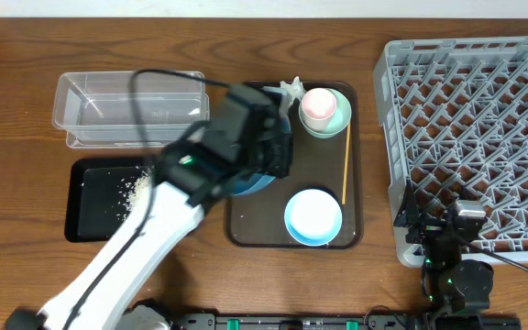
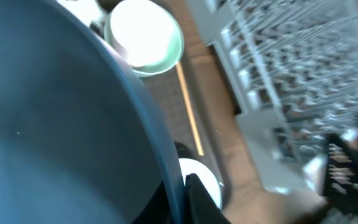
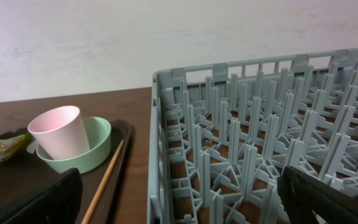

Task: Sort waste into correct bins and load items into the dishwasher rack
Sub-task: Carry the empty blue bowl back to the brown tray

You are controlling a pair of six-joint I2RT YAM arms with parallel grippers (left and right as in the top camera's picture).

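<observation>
Your left fingers (image 2: 197, 199) pinch the rim of the dark blue plate (image 2: 55, 124) at the left side of the brown tray (image 1: 291, 240). That tray also carries a pink cup (image 1: 317, 104) inside a mint bowl (image 1: 339, 119), a light blue bowl (image 1: 313, 217) and a chopstick (image 1: 346, 165). Your right fingers (image 3: 328, 202) are spread wide at the near edge of the grey rack (image 1: 475, 119) on the right. Some rice (image 1: 136, 188) lies in the black tray (image 1: 90, 220), left.

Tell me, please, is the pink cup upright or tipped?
Upright: the pink cup sits mouth up, leaning slightly, inside the mint green bowl.
</observation>
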